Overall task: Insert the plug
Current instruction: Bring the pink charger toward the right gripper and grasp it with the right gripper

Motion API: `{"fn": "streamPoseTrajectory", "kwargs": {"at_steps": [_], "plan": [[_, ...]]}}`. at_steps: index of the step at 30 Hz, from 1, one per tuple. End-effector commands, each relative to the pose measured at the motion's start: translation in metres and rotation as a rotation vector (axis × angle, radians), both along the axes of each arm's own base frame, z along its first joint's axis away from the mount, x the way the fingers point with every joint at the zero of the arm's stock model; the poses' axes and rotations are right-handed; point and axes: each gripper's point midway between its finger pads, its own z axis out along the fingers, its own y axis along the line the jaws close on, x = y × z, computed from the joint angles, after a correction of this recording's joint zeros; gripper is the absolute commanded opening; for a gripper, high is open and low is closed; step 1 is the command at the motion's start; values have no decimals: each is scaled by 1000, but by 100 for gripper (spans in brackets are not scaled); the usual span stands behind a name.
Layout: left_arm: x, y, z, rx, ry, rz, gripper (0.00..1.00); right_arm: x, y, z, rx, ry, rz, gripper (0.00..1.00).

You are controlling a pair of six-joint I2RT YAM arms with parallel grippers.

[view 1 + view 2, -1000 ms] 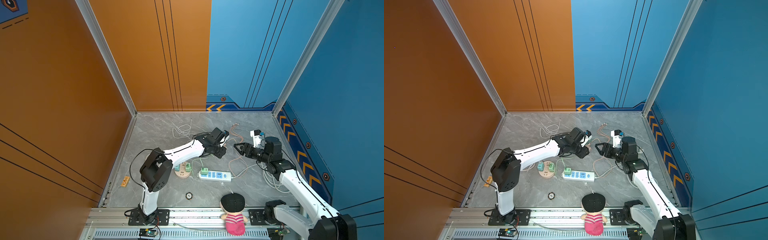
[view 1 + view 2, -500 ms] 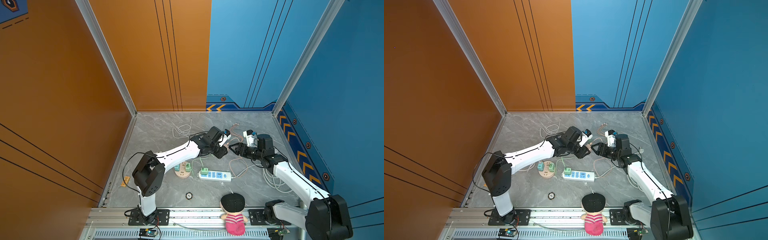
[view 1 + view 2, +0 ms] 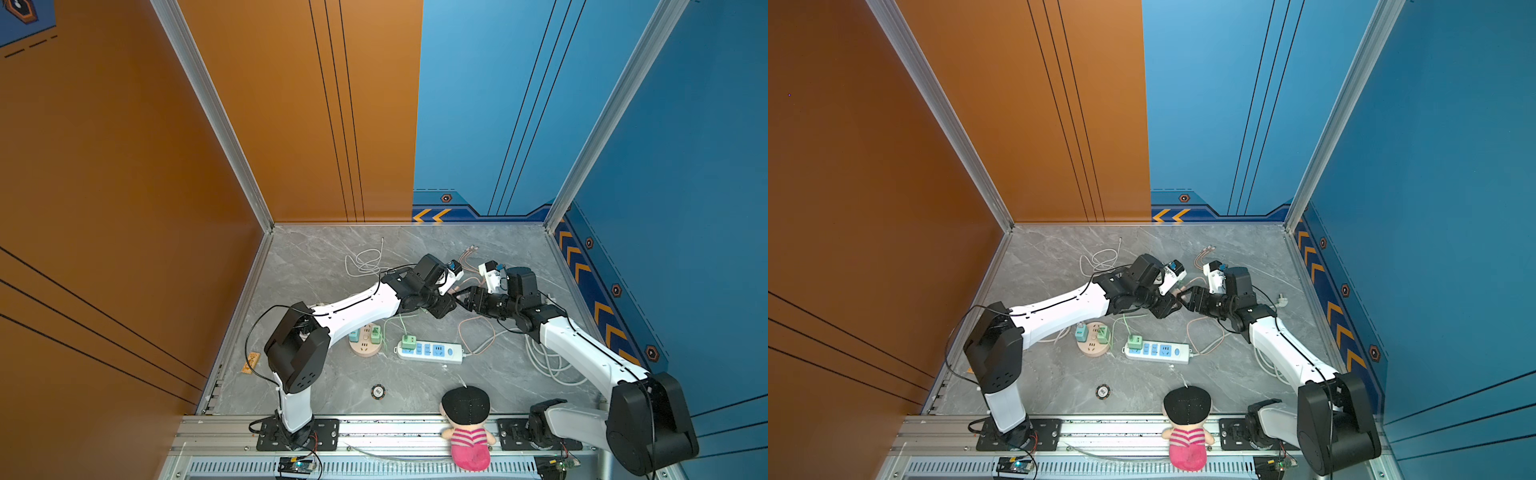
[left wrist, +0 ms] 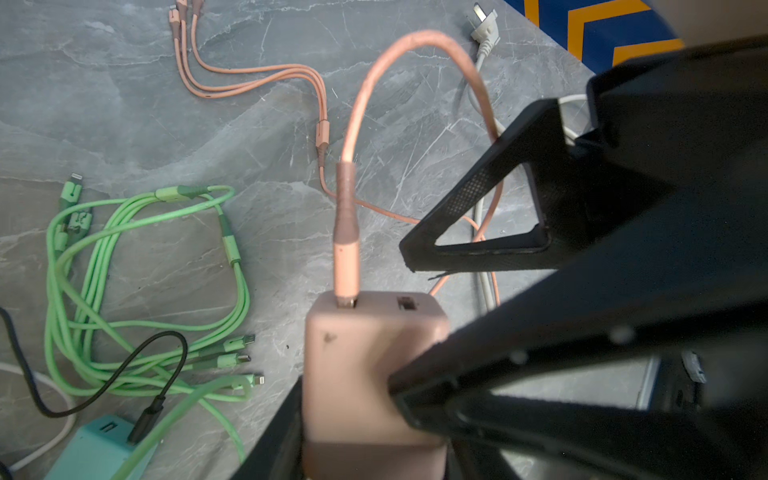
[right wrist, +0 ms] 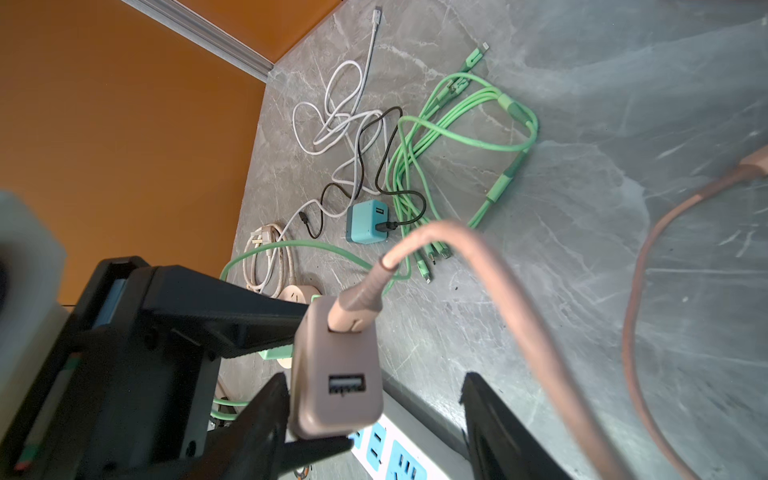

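Side by side on the table: the left arm (image 3: 365, 305) and right arm (image 3: 582, 353), both white-shelled, with bulky matte-black joint housings (image 3: 297, 353) and black wrists. A thin black cable (image 3: 251, 332) loops beside the left arm's large housing, whose flat face shows a cluster of small holes (image 3: 308, 378). Each wrist carries a white camera block (image 3: 490, 276) with a blue patch. The right claw (image 5: 370, 415) and left claw (image 4: 365, 399) are black; the fingers (image 4: 469, 199) are open triangular frames with finely dotted pads.
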Motion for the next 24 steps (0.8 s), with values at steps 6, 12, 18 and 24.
{"fn": "streamPoseTrajectory", "kwargs": {"at_steps": [6, 12, 18, 24], "plan": [[-12, -9, 23, -68, -56, -66, 19, 7, 16, 14, 71, -12, 38, 66], [-11, -8, 23, -63, -60, -59, 19, 7, 21, 13, 83, -6, 47, 58], [-10, -7, 20, -56, -62, -52, 19, 5, 22, 13, 84, -2, 57, 48], [-7, -5, 18, -52, -67, -42, 19, 3, 28, 15, 119, 8, 89, 40]]}}
